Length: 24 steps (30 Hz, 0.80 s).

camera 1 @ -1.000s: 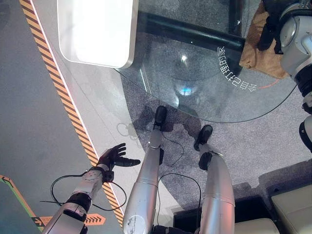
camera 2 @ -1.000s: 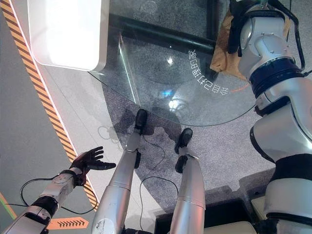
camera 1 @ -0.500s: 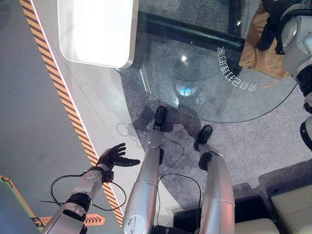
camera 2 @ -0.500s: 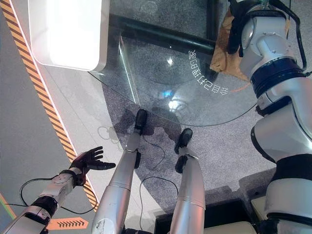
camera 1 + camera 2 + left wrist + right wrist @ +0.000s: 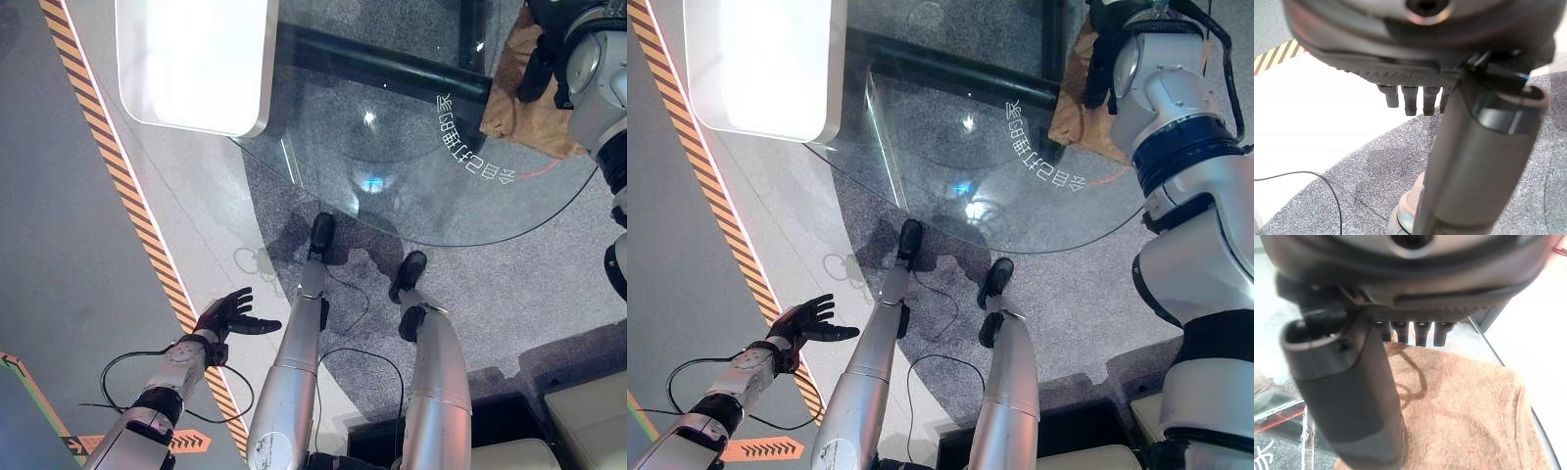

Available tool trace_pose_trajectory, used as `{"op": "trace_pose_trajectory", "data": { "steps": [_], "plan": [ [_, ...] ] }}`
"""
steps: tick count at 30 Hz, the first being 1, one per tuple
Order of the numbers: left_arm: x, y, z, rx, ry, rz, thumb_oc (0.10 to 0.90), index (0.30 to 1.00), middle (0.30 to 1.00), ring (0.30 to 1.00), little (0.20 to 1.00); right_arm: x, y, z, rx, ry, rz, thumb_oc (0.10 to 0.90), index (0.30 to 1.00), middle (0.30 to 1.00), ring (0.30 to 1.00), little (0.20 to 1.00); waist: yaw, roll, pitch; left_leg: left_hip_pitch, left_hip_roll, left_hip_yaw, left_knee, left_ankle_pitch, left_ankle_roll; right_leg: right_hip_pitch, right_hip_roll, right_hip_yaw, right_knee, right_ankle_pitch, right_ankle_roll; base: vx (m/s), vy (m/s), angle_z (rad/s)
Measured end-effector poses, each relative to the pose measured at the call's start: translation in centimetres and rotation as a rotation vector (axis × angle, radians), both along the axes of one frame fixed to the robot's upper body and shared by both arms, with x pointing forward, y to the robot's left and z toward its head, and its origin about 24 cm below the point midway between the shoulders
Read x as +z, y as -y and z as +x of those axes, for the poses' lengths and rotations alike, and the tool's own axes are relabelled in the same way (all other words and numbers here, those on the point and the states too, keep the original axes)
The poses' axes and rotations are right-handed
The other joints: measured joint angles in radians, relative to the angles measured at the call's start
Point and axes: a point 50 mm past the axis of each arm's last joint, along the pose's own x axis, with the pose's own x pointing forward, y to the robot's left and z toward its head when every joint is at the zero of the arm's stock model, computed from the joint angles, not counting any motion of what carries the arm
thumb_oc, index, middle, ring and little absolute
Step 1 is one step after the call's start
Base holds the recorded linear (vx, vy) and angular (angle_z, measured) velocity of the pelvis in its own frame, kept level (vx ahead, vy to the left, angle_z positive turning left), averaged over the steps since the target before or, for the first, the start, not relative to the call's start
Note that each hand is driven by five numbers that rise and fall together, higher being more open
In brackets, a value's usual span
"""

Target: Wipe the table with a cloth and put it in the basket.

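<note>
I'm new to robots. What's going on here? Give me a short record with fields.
Cloth: brown cloth lying on the far right part of the glass table.
Right hand: right hand above the cloth, fingers straight, not gripping.
Left hand: left hand open, low at the robot's left side, over the floor, holding nothing.
Other: white tabletop beside the glass.

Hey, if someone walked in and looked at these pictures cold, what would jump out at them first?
Probably the round glass table ahead of the robot, with a brown cloth lying at its far right edge and the right hand held just over that cloth. Next, the bright white panel at the table's left end, and the left hand low at the robot's left side, open over the striped floor line.
</note>
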Motion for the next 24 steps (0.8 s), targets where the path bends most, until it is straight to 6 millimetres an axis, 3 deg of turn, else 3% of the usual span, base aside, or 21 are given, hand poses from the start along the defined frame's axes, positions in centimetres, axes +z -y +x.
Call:
{"op": "trace_pose_trajectory", "data": {
  "steps": [24],
  "plan": [
    [0.2, -0.46, 0.0, 0.003, 0.001, 0.012, 0.8, 0.9, 0.9, 0.9, 0.9, 0.12, 0.45, -0.19, -0.008, -0.006, 0.004, 0.1, 0.3, 0.3, 0.3, 0.2, -0.001, 0.0, 0.0, -0.003, 0.0, -0.011, -0.002, 0.0, -0.001, 0.003, -0.001, -0.012, -0.002, -0.002, -0.002, 0.0, 0.0, 0.01]
  ]
}}
